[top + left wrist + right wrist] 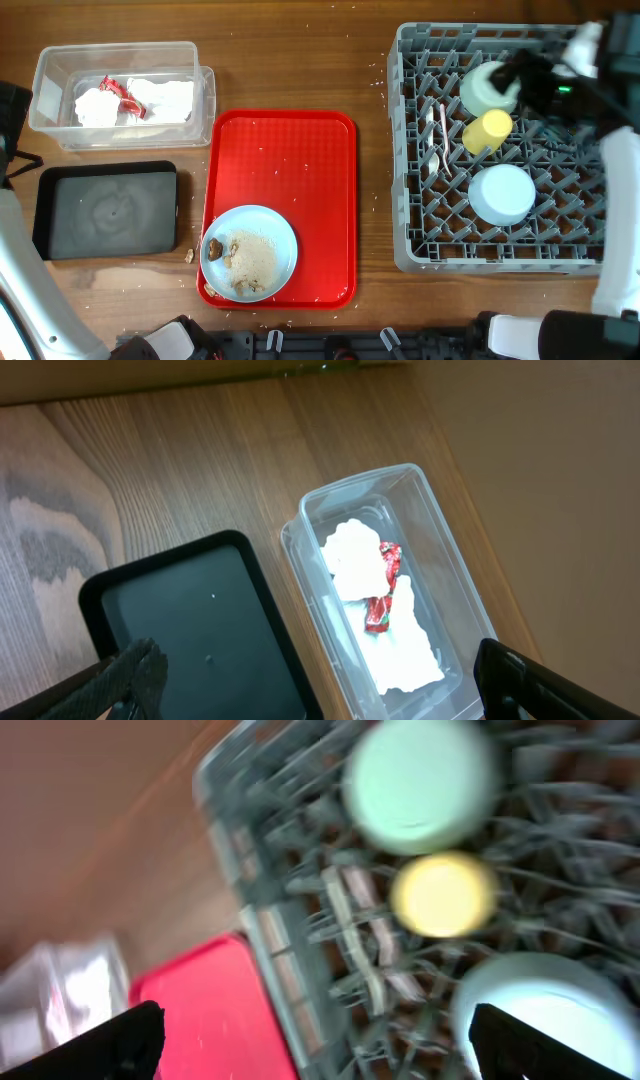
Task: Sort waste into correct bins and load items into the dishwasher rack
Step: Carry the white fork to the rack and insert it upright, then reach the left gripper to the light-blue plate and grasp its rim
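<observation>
Lt-blue plate [250,252] is sitting near-left on red tray [290,160], carrying pale crumbs [260,258] & brown bits [214,248]; L end effector [315,680] & R end effector [315,1030] are hanging released, empty.

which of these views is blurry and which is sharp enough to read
Right wrist view: heavily smeared; the yellow cup, pale green bowl and dishwasher rack are soft blobs. Left wrist view: sharp; the clear tub and red-and-white wrapper are crisp. Overhead view: mostly sharp; only the right arm over the rack is smeared.
</observation>
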Available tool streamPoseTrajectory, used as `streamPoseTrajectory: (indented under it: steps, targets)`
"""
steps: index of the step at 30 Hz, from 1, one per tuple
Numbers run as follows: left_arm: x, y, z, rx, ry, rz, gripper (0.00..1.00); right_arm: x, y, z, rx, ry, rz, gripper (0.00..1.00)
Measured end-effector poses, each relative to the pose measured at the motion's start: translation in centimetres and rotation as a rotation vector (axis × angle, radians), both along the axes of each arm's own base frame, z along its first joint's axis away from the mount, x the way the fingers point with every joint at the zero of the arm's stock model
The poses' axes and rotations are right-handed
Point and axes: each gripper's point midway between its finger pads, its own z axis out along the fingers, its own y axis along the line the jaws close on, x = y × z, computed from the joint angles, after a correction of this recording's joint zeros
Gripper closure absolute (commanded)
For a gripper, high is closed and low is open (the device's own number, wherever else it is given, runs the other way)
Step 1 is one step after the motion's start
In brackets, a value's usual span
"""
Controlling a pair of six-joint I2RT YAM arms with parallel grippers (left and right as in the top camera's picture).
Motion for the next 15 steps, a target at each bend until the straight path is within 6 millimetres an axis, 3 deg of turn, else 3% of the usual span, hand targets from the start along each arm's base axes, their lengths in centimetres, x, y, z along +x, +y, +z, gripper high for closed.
streamPoseTrajectory:
  steps: [2,5,7,11,15]
  targets:
    - [0.0,0.0,0.0,0.0,0.0,0.0,0.0,-1.0,-2.4,0.1,0.015,0.02,-0.098,0.0]
    - [0.2,-0.3,0.0,-0.012,-0.008,-0.014,0.0,-1.3,-2.6,-0.1,0.018,0.036,-0.11,0.0]
    - [0.6,-1.5,-0.5,-0.071,-0.017,-0.064,0.0,-1.3,-2.6,-0.1,0.021,0.036,-0.113,0.0]
    - [0.0,-10.4,-3.3,-0.454,0.034,-0.31,0.0,-1.2,-2.7,0.0,0.021,0.03,-0.116,0.0]
    - [-1.7,-19.4,-5.1,-0.538,0.241,-0.575,0.0,-1.2,-2.6,0.0,0.025,0.032,-0.122,0.0]
